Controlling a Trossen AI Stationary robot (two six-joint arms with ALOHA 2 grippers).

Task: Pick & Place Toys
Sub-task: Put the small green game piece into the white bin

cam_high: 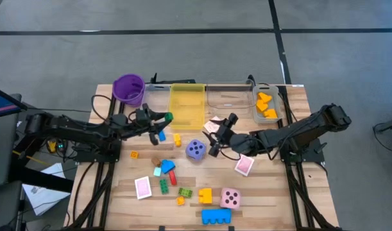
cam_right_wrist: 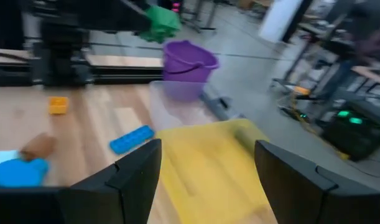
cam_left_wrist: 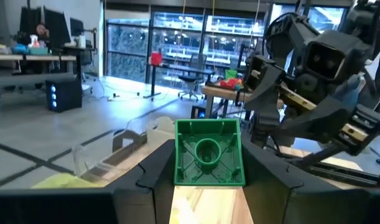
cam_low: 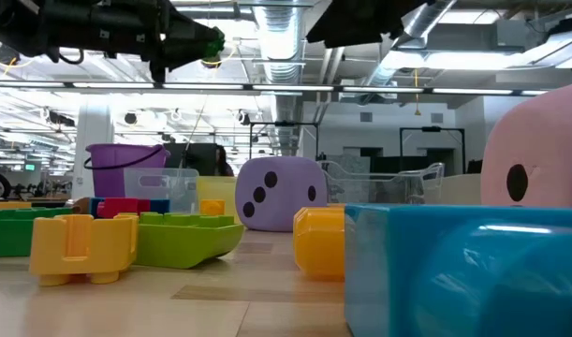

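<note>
Wooden table (cam_high: pixel 266 192): purple cup (cam_high: pixel 128 88), yellow bin (cam_high: pixel 187 106) and three clear bins along the far edge — the right-hand clear bin (cam_high: pixel 267 104) holds orange bricks (cam_high: pixel 265 102). Left gripper (cam_high: pixel 165 119) clamps a green brick (cam_left_wrist: pixel 208 153) beside the yellow bin. Right gripper (cam_high: pixel 220 131) is empty, jaws apart, near the purple die (cam_high: pixel 196 150).

A: What's nearest the cam?
B: Blue brick (cam_low: pixel 463 271) at 4 o'clock, pink die (cam_low: pixel 538 150) right behind it at 3.
A: Mid-frame?
B: Purple die (cam_low: pixel 281 194), three pips showing, w/ yellow brick (cam_low: pixel 318 243) just in front.
A: Left side?
B: Yellow brick (cam_low: pixel 80 248) at 8, green piece (cam_low: pixel 187 234) beside it, purple cup (cam_low: pixel 122 168) at 9.
A: Up top?
B: Left gripper (cam_low: pixel 211 42) at 11, pinching smth green.
</note>
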